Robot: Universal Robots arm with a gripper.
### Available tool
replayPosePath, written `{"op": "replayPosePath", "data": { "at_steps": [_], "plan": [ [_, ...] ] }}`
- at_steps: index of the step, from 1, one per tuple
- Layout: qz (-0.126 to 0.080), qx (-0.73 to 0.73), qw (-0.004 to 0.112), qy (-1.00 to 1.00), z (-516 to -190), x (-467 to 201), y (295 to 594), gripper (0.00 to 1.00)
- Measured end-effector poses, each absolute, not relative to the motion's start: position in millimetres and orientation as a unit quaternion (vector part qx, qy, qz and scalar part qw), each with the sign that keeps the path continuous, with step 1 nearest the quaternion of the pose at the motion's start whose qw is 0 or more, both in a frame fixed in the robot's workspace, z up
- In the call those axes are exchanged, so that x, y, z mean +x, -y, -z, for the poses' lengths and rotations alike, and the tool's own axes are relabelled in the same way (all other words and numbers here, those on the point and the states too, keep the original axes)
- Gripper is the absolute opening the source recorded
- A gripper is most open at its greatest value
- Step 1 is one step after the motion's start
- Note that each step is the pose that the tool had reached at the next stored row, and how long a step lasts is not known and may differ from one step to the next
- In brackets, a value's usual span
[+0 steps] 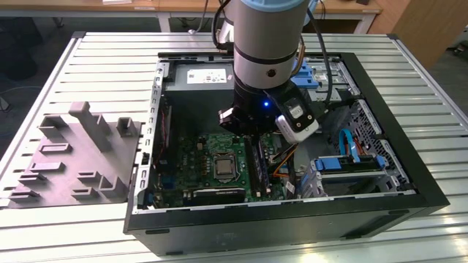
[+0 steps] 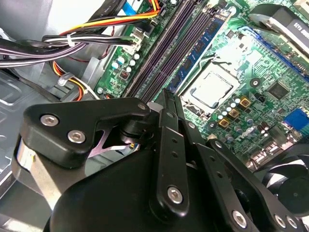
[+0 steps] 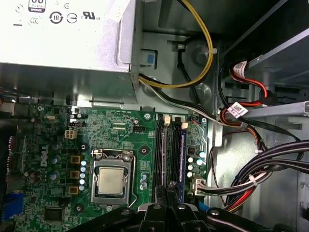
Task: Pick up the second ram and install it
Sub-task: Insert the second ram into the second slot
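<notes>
Pincer (image 3: 169,187): clenched above memory slots (image 3: 158,159), grip on stick unclear. Second ram (image 3: 182,154): on edge beside the tips; likely light, rigid, fragile. Take by bare edges, not chips.

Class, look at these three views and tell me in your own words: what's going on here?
A robot arm reaches down into an open computer case lying on a slatted metal table. Its gripper is right at the long black memory slots, beside the silver processor socket. What it holds, if anything, is hidden by its own body. A grey moulded fixture sits on the table at the exterior view's left.
</notes>
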State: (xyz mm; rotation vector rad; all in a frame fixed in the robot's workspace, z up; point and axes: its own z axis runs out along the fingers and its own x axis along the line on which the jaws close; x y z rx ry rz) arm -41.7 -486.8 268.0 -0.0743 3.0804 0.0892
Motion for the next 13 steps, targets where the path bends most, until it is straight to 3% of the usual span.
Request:
{"op": "replayPosePath", "data": {
  "at_steps": [13],
  "plan": [
    [-0.030,-0.012,0.030,-0.999,-262.8,-41.1,486.8,0.11]
  ]
}}
